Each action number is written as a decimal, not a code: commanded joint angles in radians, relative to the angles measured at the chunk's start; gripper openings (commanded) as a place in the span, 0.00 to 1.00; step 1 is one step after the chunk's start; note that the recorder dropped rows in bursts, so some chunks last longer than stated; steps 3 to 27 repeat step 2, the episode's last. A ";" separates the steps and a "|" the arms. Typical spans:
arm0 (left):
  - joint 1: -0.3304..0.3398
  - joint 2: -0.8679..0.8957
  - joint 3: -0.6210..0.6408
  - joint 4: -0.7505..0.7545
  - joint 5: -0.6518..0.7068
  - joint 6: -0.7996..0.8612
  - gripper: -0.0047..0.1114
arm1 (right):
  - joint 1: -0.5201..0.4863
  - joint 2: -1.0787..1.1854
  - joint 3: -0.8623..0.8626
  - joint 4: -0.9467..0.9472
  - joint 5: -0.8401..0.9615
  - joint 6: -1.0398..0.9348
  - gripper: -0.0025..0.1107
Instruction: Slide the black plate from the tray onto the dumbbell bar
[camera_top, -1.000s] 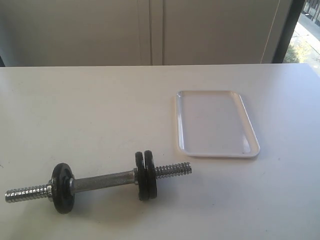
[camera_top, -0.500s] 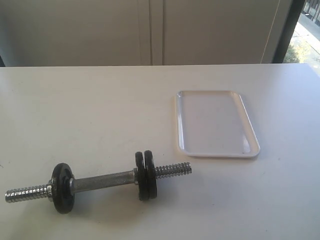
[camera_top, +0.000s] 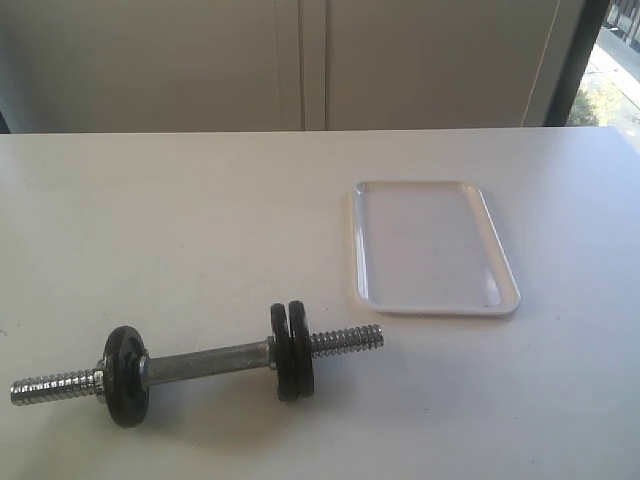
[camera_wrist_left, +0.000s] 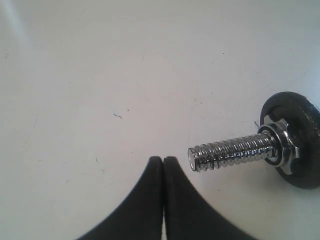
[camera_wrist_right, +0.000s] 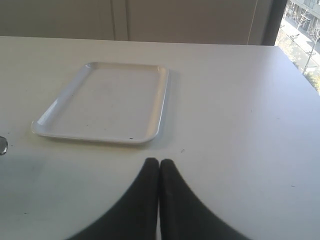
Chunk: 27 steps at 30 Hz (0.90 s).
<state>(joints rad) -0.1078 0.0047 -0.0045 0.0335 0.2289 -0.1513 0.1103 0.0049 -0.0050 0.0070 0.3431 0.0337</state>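
Note:
The white tray (camera_top: 432, 246) lies empty on the table, also seen as the tray (camera_wrist_right: 107, 97) in the right wrist view. The dumbbell bar (camera_top: 205, 361) rests near the table's front left and carries three black discs. One disc (camera_top: 126, 375) sits toward its left end. Two sit pressed together toward its right end; the outer one, by the threaded end, is the black plate (camera_top: 302, 350). My left gripper (camera_wrist_left: 163, 159) is shut and empty, above the table, short of the bar's threaded tip (camera_wrist_left: 227, 151). My right gripper (camera_wrist_right: 159, 161) is shut and empty, in front of the tray. Neither gripper shows in the exterior view.
The white table (camera_top: 200, 220) runs back to a pale wall with a window at the far right. In the left wrist view a chrome collar (camera_wrist_left: 277, 145) holds a black disc (camera_wrist_left: 300, 130) on the bar.

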 joint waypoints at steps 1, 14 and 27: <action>-0.007 -0.005 0.005 -0.004 -0.002 -0.002 0.04 | -0.009 -0.005 0.005 -0.007 -0.008 0.002 0.02; -0.007 -0.005 0.005 -0.004 -0.002 -0.002 0.04 | -0.009 -0.005 0.005 -0.007 -0.008 0.002 0.02; -0.007 -0.005 0.005 -0.004 -0.002 -0.002 0.04 | -0.009 -0.005 0.005 -0.007 -0.008 0.002 0.02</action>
